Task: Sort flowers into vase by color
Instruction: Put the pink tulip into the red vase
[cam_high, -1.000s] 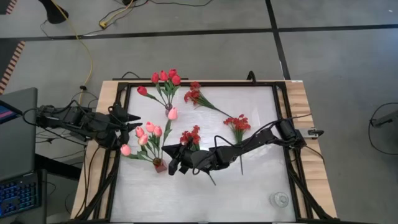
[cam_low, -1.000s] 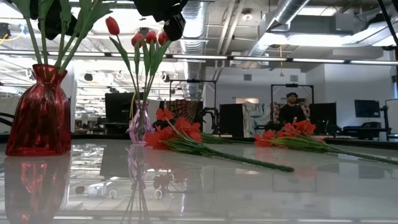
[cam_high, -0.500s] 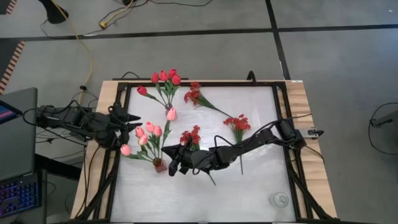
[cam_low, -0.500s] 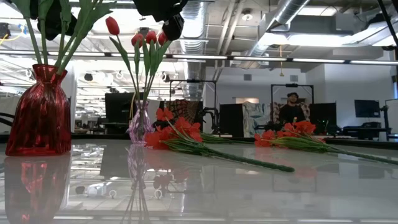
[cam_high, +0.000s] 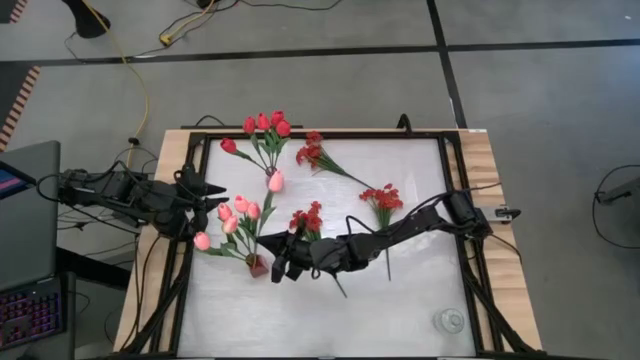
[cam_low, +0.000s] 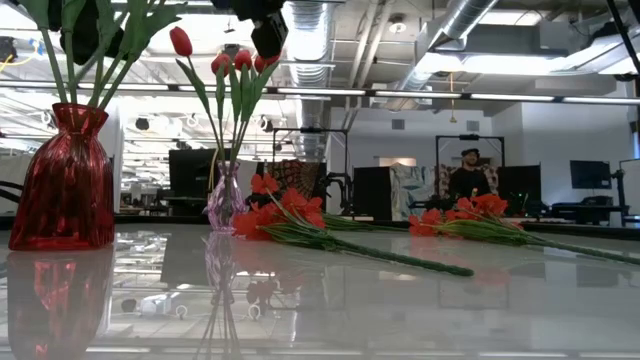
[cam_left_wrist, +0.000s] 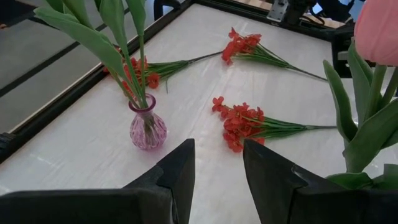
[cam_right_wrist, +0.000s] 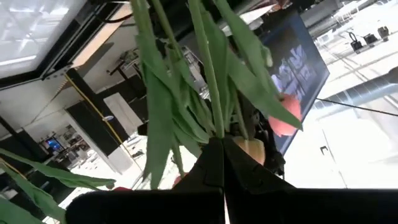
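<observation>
A red vase (cam_high: 257, 265) near the table's left holds several pink tulips (cam_high: 238, 210). Its ribbed body (cam_low: 62, 180) shows in the low view. My right gripper (cam_high: 276, 264) hovers beside its mouth, shut on a green stem. One pink tulip head (cam_high: 276, 182) leans toward the far side. A small purple vase (cam_left_wrist: 147, 127) holds red tulips (cam_high: 265, 124). Three sprays of small red blossoms (cam_high: 308, 218) (cam_high: 318, 152) (cam_high: 381, 197) lie flat on the table. At the left edge my left gripper (cam_left_wrist: 217, 168) is open and has nothing between its fingers. My right gripper pinches a thin green stem (cam_right_wrist: 214, 134) between its two shut fingers (cam_right_wrist: 249, 168). The fingers reach in level from the table's right and lie across the stem. The stem stands up past the fingers among other stems and leaves. Whether its lower end sits in the red vase is hidden by the gripper.
A small clear glass (cam_high: 450, 320) stands near the front right corner. A black frame (cam_high: 452, 200) runs around the white table top. Bare table lies along the near side. A person (cam_low: 468, 178) stands far back in the room.
My right gripper has tipped a little at the wrist and stays shut on the stem; in the low view its dark tip has shifted slightly toward the red vase. The vases and the sprays on the table have kept their places.
</observation>
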